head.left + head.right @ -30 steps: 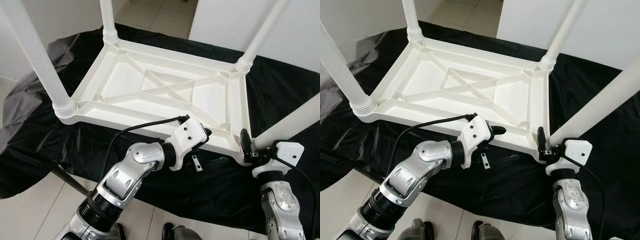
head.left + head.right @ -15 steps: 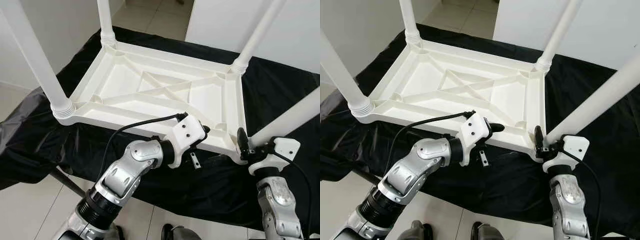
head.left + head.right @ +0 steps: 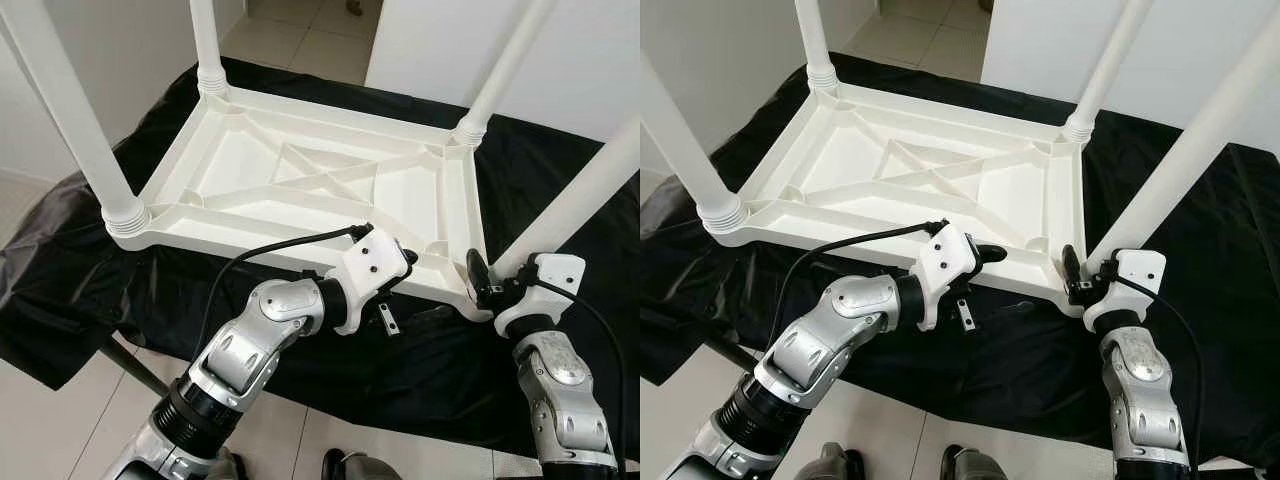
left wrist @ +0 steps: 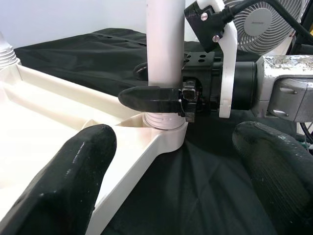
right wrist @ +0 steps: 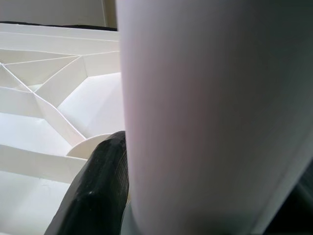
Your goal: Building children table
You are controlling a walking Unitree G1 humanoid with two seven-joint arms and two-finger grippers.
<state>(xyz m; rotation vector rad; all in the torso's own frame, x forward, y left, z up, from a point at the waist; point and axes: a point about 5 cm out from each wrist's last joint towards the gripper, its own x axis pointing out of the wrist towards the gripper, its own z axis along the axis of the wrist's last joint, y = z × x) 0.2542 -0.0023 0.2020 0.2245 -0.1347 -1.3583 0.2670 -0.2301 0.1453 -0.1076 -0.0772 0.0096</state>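
My right gripper pinches the near-right leg at the upturned table; left gripper fingers spread beside that corner

Table underside: plain white plastic, ribs and all four legs the same white. Cloth beneath it: glossy black. Floor: pale beige tiles. Both arms were silver with white wrist housings; left gripper fingers black, right gripper fingers black. Fan grey
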